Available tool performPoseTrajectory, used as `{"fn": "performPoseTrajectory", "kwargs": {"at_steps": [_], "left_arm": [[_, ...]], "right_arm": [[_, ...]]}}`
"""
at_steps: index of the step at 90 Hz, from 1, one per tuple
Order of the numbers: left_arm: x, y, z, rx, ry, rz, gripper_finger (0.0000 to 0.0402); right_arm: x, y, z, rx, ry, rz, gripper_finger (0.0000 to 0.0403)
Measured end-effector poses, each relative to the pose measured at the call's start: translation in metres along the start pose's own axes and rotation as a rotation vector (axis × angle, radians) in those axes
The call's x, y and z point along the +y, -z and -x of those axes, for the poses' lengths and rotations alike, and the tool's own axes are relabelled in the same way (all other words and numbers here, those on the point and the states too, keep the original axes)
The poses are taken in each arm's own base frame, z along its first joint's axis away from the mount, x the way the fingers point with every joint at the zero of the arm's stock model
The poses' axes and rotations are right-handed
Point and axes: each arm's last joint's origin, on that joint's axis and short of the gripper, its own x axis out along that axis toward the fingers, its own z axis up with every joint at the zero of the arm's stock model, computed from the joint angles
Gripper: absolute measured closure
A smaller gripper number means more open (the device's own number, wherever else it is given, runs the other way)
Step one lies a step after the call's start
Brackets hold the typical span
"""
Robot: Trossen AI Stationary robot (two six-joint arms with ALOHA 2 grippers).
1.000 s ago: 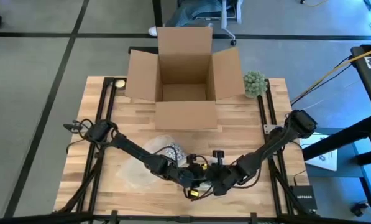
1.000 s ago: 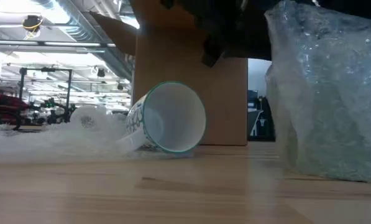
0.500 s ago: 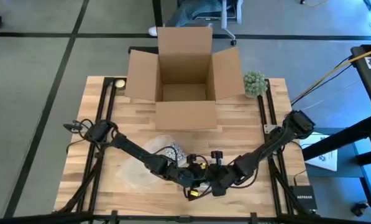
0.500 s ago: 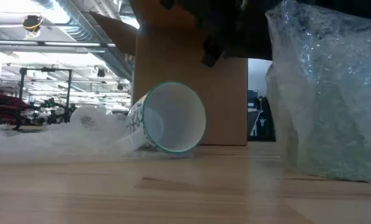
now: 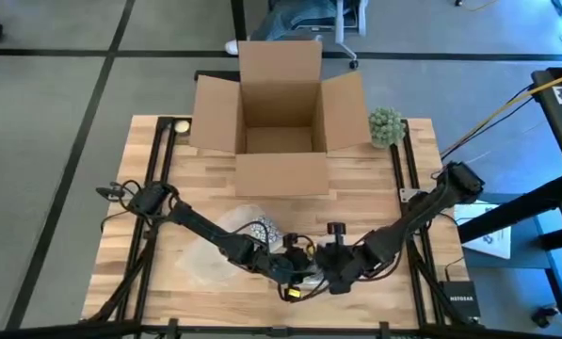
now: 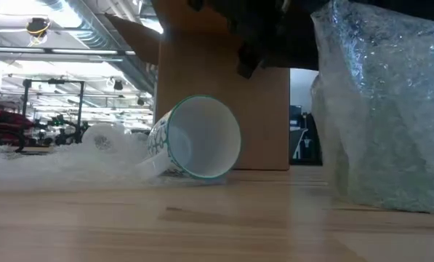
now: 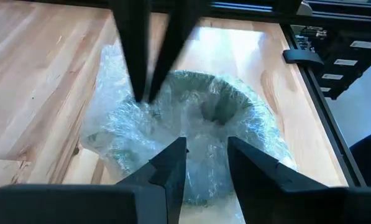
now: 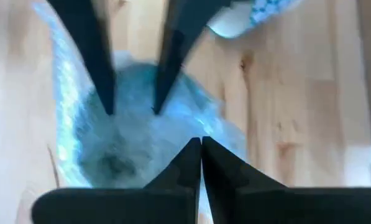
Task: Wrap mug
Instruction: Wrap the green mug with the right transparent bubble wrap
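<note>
The wooden table [image 5: 356,202] carries an open cardboard box [image 5: 279,118] at its far side, flaps spread, presumably waiting to receive the finished parcel. Near the front edge a cup-like item wrapped in bubble wrap [image 6: 380,109] stands beneath the two grippers. The mug [image 6: 195,138] lies on its side close by on the table, mouth toward the low camera, not yet wrapped. The right gripper [image 8: 201,163], fingers pressed together, is above the wrapped item. The left gripper [image 7: 205,168], fingers slightly parted, faces the wrapped item.
</note>
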Motion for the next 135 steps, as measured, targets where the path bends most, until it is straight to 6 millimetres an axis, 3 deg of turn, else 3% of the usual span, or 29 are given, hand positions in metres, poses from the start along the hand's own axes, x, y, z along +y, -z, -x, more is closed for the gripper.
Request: {"fn": "performPoseTrajectory", "kwargs": {"at_steps": [40,66,78,95,135], "left_arm": [[0.000,0.000,0.000,-0.001,0.001,0.000,0.0299],[0.000,0.000,0.000,-0.001,0.001,0.000,0.0299],[0.000,0.000,0.000,-0.001,0.001,0.002,0.0299],[0.000,0.000,0.000,0.000,0.000,0.004,0.0299],[0.000,-0.001,0.001,-0.007,0.004,0.013,0.0299]], "right_arm": [[0.004,0.062,0.010,-0.015,0.075,-0.127,0.0402],[0.021,0.103,-0.010,-0.082,0.016,-0.232,0.0402],[0.027,0.104,-0.021,-0.196,-0.062,-0.299,0.0402],[0.026,0.104,-0.029,-0.371,-0.031,-0.309,0.0402],[0.027,0.104,-0.030,-0.373,-0.022,-0.284,0.0402]]}}
